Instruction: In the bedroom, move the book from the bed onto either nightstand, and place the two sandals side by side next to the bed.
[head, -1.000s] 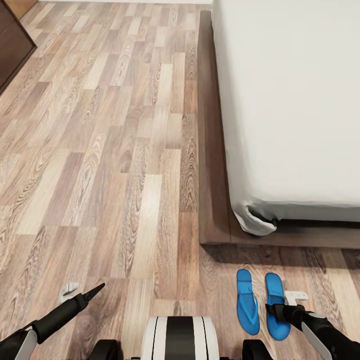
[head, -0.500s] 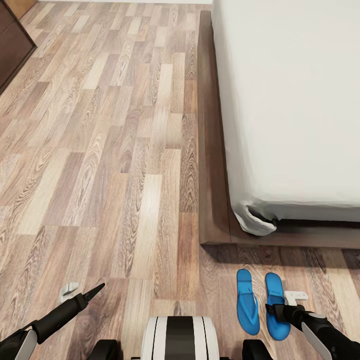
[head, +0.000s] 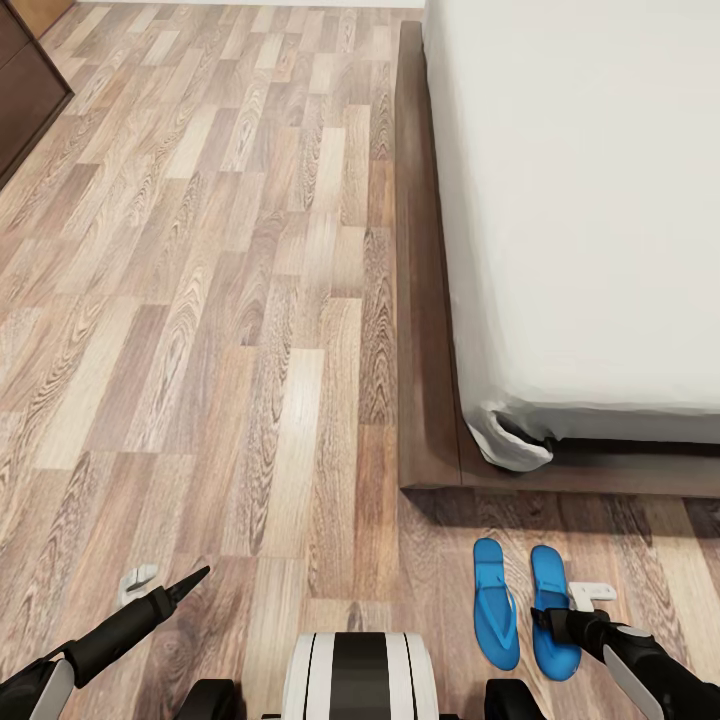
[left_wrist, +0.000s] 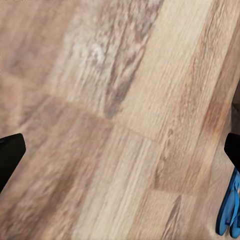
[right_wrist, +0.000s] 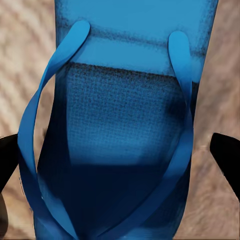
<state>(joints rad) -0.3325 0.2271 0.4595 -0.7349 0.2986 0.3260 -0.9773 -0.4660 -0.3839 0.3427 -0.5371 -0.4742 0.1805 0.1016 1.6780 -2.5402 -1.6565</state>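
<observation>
Left gripper (head: 185, 583) at about 7 o'clock in the head view, hovering over bare wood-plank floor (head: 200, 330), clamped on nothing; in the left wrist view, dark fingertips (left_wrist: 10, 152) far out at opposite edges, so jaws spread wide.

Two sandals on the floor at about 5 o'clock, just below the foot of the bed (head: 430, 300), parallel and close together, near the bed frame but not touching it. Left sandal (head: 495, 603) lying free. Right sandal (head: 553, 605) partly under the right gripper (head: 548, 620), which hangs just above its middle. In the right wrist view, right sandal (right_wrist: 125, 125) seen strap side up, with dark fingertips (right_wrist: 226, 155) out on either side of the sole; jaws apart, not closed on anything. Contact with the sole: cannot tell.

Handling, as a judgement: thin foam-like soles, probably very light, bendy rather than stiff, liable to flop or twist if pinched at one end. Best hold likely across the narrow width of the sole near the middle, or on the Y-shaped strap where it rises off the footbed. Little risk of breakage; more risk of nudging the neighbour out of line, given how close the pair lies.

Book and nightstand: location unknown from here.
</observation>
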